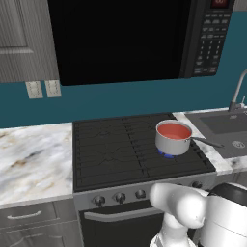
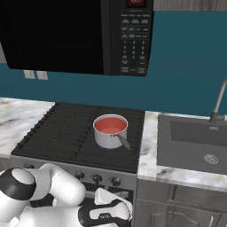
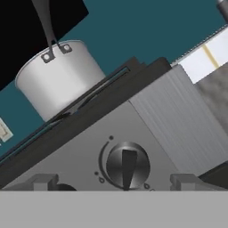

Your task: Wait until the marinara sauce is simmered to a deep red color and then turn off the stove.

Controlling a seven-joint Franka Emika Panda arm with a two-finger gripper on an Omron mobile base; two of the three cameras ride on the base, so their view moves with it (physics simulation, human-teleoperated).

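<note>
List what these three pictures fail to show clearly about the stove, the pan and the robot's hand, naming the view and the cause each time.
- Marinara sauce: hidden in the hand view by the saucepan wall.
- Flame: mostly under the saucepan in both base views.
- Knob markings: too small to read in either base view.
- Hand: fingertips can't be made out in either base view, so its opening is clear only in the hand view.
- Faucet: cut by the right edge.
</note>
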